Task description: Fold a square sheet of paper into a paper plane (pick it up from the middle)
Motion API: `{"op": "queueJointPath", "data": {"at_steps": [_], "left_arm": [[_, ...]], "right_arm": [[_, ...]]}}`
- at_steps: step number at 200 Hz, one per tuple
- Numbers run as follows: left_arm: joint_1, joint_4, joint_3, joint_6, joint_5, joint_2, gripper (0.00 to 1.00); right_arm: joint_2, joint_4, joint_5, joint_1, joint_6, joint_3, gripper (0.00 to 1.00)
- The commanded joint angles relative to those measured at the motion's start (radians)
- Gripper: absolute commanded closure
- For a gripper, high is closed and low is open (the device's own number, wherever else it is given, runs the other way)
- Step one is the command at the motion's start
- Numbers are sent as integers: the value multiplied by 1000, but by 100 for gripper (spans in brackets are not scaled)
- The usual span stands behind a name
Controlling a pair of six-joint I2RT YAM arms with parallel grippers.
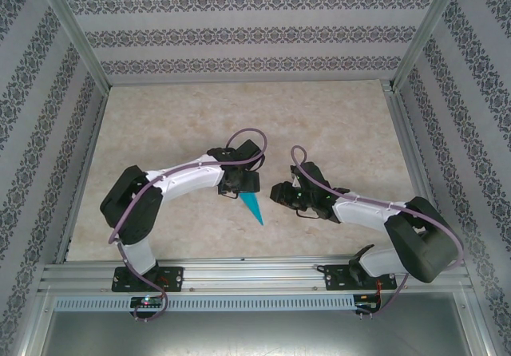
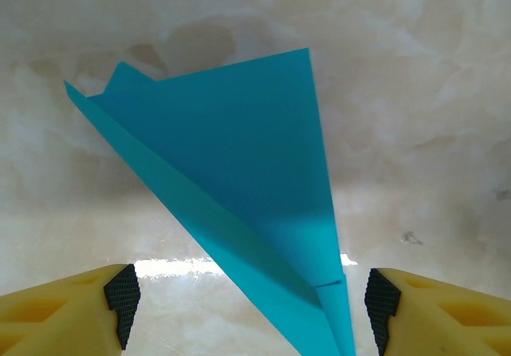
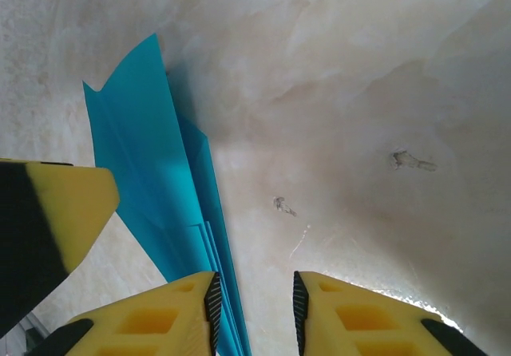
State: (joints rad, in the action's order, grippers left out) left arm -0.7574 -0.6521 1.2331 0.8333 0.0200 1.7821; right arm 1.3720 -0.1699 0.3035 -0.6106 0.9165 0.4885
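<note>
Paper plane (image 1: 254,206): lies on the desk (image 1: 239,116) between my two arms, sharp tip toward my bases; the folding looks all but finished.
Left end effector (image 2: 251,308): fingers wide apart and clear of the paper, straddling the plane's narrow end, probably to pinch it along its length.
Right end effector (image 3: 255,304): fingers only a narrow gap apart, clamped on nothing; the plane's long edge runs just beside one pad.
Edges: wing layers sit slightly fanned, easy to snag.
Room: bare desk beyond and to both sides; the only tight spot is between my two wrists.
</note>
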Motion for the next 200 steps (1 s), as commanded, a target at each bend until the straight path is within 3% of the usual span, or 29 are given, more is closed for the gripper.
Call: {"op": "queueJointPath", "data": {"at_steps": [1,29,66,97,138,200], "left_arm": [[-5,-55,35,25,26,30,22],[2,-68,22,32,36,29,27],[31,7,-88,55,36,-77,49],[48,35,-135,52,17,-120,62],[52,51,-163,42,7,-135,72],[53,52,-172,32,5,-135,73]], "right_arm": [[29,-32,28,-1,-20,4,67],[67,-31,54,-9,-34,34,65],[108,7,68,-28,-68,85,62],[147,17,84,-33,-82,121,61],[195,-8,134,-44,-103,161,56],[312,-40,223,-60,-113,231,54]]}}
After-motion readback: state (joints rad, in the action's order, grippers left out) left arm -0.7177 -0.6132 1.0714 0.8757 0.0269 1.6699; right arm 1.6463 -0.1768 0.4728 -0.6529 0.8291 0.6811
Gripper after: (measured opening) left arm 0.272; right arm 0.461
